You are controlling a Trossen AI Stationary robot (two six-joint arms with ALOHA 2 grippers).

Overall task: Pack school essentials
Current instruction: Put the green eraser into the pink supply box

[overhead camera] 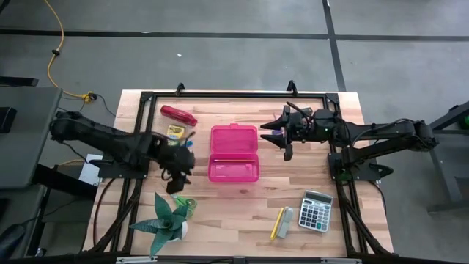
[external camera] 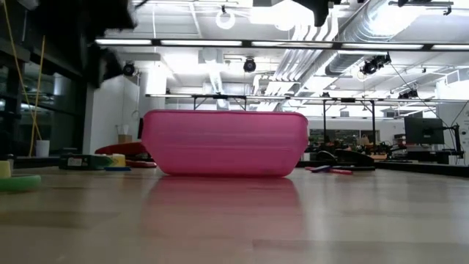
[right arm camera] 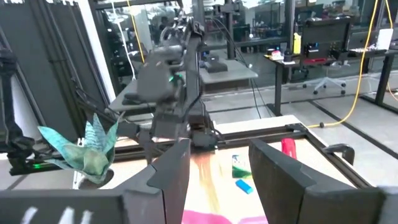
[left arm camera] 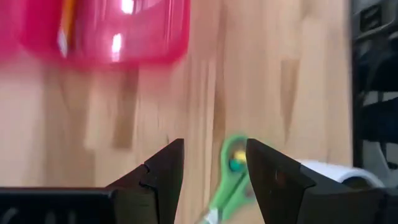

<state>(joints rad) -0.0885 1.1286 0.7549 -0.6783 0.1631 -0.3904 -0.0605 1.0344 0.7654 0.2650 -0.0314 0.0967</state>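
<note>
The table (overhead camera: 242,198) is a pale wooden top in a dark frame. The left arm reaches in from the left edge, its forearm slanting toward the middle, and its hand (overhead camera: 178,174) hangs pointing down just left of the pink case (overhead camera: 234,153). In the left wrist view the two dark fingers (left arm camera: 160,180) stand apart with nothing between them; below the gap lie green-handled scissors (left arm camera: 229,180) on the bare wood, not touched. The right arm comes in from the right edge and stretches along the far side, its hand (overhead camera: 281,135) held above the table just right of the case's far end. Its fingers (right arm camera: 171,177) are likewise spread and grasp nothing.

The pink case sits at the middle of the table, hinged open. A green spiky plant (overhead camera: 167,220) stands near the front left corner. A calculator (overhead camera: 317,210) lies toward the front right corner, with a small grey block (overhead camera: 286,218) and a yellow pencil (overhead camera: 277,223) just beside it on its left. Near the far left corner lie a red item (overhead camera: 178,115) and a yellow-green crayon box (overhead camera: 175,133).
</note>
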